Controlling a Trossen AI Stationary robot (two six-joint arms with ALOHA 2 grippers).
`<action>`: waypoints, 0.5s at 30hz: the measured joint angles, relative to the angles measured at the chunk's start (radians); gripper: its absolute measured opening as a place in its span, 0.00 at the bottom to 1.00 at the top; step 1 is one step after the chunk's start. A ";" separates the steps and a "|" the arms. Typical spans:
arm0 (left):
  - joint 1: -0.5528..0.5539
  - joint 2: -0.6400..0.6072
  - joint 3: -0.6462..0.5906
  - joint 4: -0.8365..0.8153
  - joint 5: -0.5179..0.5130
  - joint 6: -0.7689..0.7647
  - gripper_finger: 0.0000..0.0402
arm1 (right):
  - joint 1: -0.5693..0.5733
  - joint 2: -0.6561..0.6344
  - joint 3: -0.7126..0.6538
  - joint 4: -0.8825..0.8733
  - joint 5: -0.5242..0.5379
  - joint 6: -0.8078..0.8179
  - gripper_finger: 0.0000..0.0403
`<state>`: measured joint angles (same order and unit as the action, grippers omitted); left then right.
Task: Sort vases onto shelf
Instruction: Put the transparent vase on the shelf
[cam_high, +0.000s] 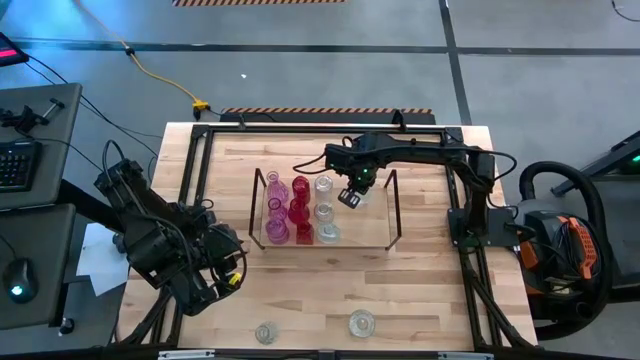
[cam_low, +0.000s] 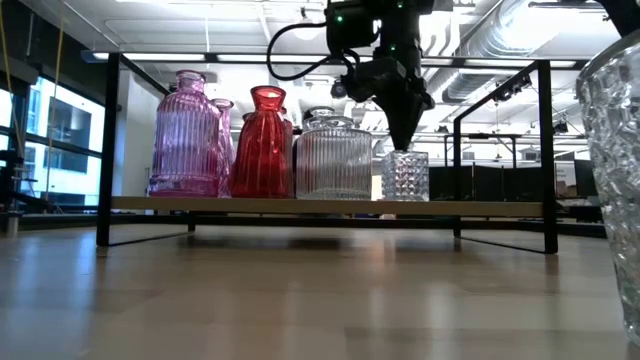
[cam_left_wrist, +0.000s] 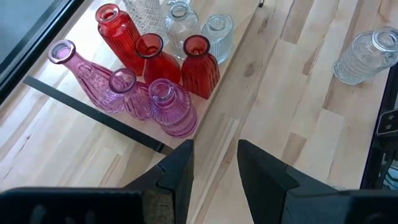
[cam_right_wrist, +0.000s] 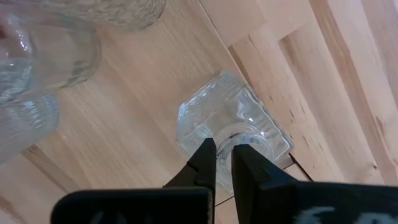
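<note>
The square clear vase (cam_right_wrist: 233, 127) is on the shelf (cam_low: 330, 206), at the end of the clear row, sitting upright on the board near its right wire frame (cam_low: 545, 150). It's a chunky cut-glass cube with a faceted pattern and a short round neck. My right claw (cam_right_wrist: 224, 163) is straight above it, fingers pinched tight on the rim of that neck, one finger looks to be inside the mouth and one outside. I'd say that's the only sane grip here: the body is too wide and slippery for my skinny fingers, and coming in from the top keeps me off the neighbours.

Next to it is a ribbed clear jar (cam_low: 333, 158), then a red vase (cam_low: 264, 145), then a pink one (cam_low: 186, 135). So it reads as sorted by colour, pink, red, clear, and this one goes with the clears. Pretty sure it's already resting on the board, so letting go should be the next bit.

My left claw (cam_left_wrist: 214, 165) is parked off to the side, high over the table (cam_high: 420, 275), fingers parted with nothing between them. Two more clear vases (cam_high: 266, 331) are waiting at the table's front edge, so not done yet.
</note>
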<state>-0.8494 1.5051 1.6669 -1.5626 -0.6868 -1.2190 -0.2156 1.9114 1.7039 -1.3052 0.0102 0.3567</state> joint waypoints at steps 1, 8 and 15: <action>0.000 0.000 0.000 0.000 0.000 0.000 0.29 | 0.001 0.000 0.000 0.000 -0.002 -0.004 0.01; 0.000 0.000 0.000 0.000 -0.002 0.000 0.29 | 0.002 0.001 0.000 0.001 -0.030 0.005 0.13; 0.000 0.000 0.000 0.000 -0.010 0.000 0.29 | 0.002 0.001 0.000 0.001 -0.028 0.056 0.20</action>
<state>-0.8494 1.5051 1.6669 -1.5623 -0.6968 -1.2186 -0.2134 1.9121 1.7036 -1.3041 -0.0181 0.4124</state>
